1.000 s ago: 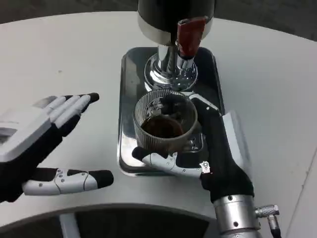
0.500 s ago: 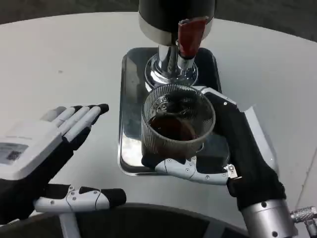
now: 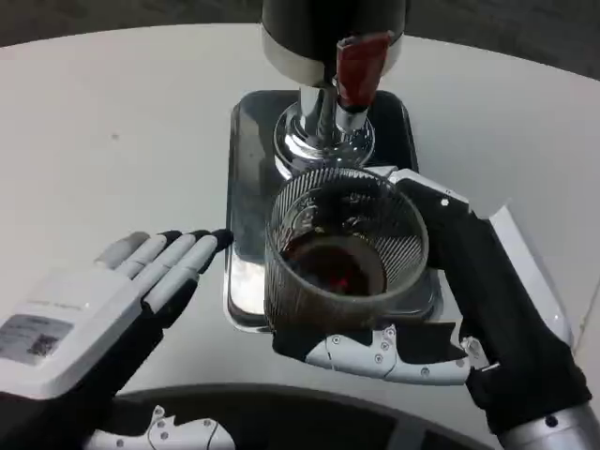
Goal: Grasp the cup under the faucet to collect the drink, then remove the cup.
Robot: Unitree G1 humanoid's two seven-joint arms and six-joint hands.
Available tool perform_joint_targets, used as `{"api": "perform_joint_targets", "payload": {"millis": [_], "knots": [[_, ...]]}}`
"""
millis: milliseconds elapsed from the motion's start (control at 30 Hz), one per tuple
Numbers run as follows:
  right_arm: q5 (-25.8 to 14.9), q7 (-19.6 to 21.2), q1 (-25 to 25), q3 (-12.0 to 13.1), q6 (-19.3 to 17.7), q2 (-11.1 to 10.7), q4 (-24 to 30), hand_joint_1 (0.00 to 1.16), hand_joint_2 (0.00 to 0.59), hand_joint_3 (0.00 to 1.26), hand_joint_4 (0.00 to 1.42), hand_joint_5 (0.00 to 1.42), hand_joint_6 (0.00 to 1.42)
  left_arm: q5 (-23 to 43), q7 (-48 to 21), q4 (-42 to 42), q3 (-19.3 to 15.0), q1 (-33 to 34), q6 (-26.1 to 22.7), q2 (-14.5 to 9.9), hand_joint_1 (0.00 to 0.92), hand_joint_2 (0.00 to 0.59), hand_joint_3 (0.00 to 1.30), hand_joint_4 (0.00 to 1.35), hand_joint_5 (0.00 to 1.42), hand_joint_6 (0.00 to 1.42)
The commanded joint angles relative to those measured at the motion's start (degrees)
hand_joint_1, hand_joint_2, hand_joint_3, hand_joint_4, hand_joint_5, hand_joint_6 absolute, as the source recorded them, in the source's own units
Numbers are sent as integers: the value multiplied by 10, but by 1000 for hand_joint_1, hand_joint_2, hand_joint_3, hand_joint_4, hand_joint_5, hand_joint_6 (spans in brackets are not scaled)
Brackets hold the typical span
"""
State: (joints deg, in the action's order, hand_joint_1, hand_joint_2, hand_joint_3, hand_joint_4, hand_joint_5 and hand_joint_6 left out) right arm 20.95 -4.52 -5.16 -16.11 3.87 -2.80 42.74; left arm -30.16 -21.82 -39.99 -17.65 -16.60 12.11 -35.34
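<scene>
White table; right hand (image 3: 469, 309) wraps ribbed glass cup (image 3: 342, 248) near its base; part-full, slippery, breakable. Left hand (image 3: 112, 319) spread, holds nothing.

A small printed label sits on the white back of the left hand (image 3: 70, 323), showing a dark square like a code and faint lines of print. The print is too small and blurred to read. No other text or number can be read.

White table (image 3: 112, 112), dark floor (image 3: 112, 11)
</scene>
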Motion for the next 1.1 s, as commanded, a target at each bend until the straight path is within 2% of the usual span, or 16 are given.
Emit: {"api": "perform_joint_targets", "payload": {"millis": [33, 267, 433, 667, 900, 1100], "knots": [[-15, -12, -40, -12, -4, -6, 50, 1138, 124, 638, 841, 955, 1380, -15, 9, -23, -6, -27, 14, 14, 0, 3, 0, 0, 0, 0], [-15, -8, -93, -14, -24, -14, 67, 1138, 124, 638, 841, 955, 1381, -31, -4, -35, 17, -25, 12, 21, 0, 0, 0, 0, 0, 0], [-15, -8, -102, -4, -27, -18, 88, 1138, 124, 638, 841, 955, 1382, -39, -2, -37, 31, -16, 10, 24, 0, 0, 0, 0, 0, 0], [-11, -14, -119, -2, -20, -27, 125, 1137, 124, 639, 848, 955, 1383, -39, -4, -37, 33, -5, 7, 24, 0, 0, 0, 0, 0, 0], [-5, -10, -140, -12, -24, -27, 137, 1137, 124, 639, 851, 955, 1383, -38, -6, -41, 33, -8, 6, 25, 0, 0, 0, 0, 0, 0], [-5, -10, -145, -12, -25, -27, 141, 1132, 123, 639, 851, 955, 1383, -38, -8, -43, 33, -10, 3, 29, 0, 0, 0, 0, 0, 0]]}}
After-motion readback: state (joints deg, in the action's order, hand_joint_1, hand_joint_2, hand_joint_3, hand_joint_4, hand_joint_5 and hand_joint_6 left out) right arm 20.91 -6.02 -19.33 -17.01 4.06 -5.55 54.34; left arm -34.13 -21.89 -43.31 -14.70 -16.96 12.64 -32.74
